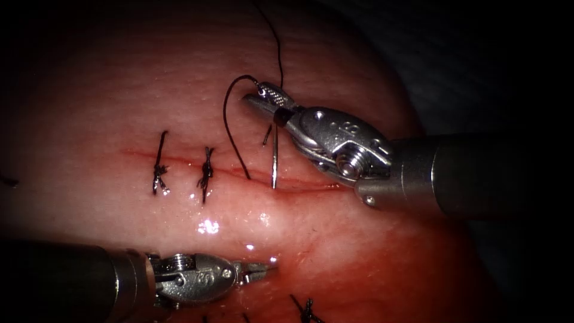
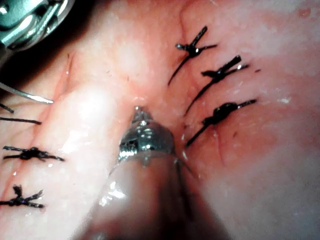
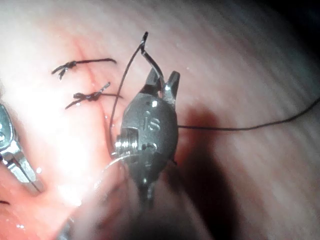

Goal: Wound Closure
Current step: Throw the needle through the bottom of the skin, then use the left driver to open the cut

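Note:
The cut (image 1: 311, 186) runs across the tissue (image 1: 359, 251). My right tool (image 1: 254, 94) hangs above the cut's middle with its jaws open around the curved needle (image 1: 275, 155) near its tail end. The needle's body runs down under the tool and its tip meets the cut line; whether it is in the tissue I cannot tell. Black thread (image 1: 226, 119) loops from the tail down into the cut, and another strand rises out of view. My right tool (image 3: 162, 80) has its open jaws around the needle (image 3: 152, 62) close to where the thread joins. My left tool (image 1: 272, 269) rests low on the tissue, shut and holding nothing.
Two knotted stitches (image 1: 158, 170) (image 1: 206, 170) close the cut's left part. Another knotted stitch (image 1: 306, 310) lies near the front edge. Close to my left tool's tip (image 2: 141, 112) sit three knotted stitches (image 2: 220, 72). Red fluid wets the tissue at the front right.

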`<act>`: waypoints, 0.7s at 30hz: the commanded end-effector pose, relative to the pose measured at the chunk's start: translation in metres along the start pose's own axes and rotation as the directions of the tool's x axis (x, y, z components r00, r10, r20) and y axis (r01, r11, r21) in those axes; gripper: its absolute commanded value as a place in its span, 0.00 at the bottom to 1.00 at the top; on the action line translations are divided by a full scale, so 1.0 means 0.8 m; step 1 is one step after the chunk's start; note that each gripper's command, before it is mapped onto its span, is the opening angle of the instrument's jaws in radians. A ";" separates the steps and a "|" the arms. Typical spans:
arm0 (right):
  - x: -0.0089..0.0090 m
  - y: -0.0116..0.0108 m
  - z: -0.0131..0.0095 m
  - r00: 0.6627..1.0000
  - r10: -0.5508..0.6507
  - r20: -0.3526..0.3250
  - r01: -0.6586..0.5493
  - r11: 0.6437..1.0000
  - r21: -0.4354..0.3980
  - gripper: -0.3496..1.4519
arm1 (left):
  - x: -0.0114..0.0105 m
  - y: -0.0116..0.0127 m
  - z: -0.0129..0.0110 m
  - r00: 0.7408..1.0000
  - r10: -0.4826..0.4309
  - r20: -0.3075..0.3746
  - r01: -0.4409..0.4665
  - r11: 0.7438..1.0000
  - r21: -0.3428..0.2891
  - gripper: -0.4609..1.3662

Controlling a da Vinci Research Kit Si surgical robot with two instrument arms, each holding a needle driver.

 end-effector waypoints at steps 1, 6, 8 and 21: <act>-0.0001 0.0007 0.0002 0.999 -0.047 -0.011 0.047 0.999 -0.006 0.00 | 0.0002 0.0001 -0.0003 1.000 -0.002 0.001 0.002 1.000 -0.007 0.12; 0.0000 0.0012 0.0004 0.981 -0.186 -0.048 0.187 0.982 0.015 0.00 | 0.0004 0.0002 -0.0013 1.000 -0.004 0.001 0.004 1.000 -0.012 0.15; 0.0002 0.0013 0.0004 0.973 -0.223 -0.065 0.225 0.974 0.021 0.00 | 0.0005 0.0002 -0.0017 1.000 -0.004 0.001 0.004 1.000 -0.015 0.18; 0.0019 -0.0015 0.0016 0.908 -0.378 -0.180 0.376 0.925 -0.049 0.00 | 0.0026 -0.0010 -0.0053 0.999 -0.025 -0.031 0.024 0.999 -0.029 0.36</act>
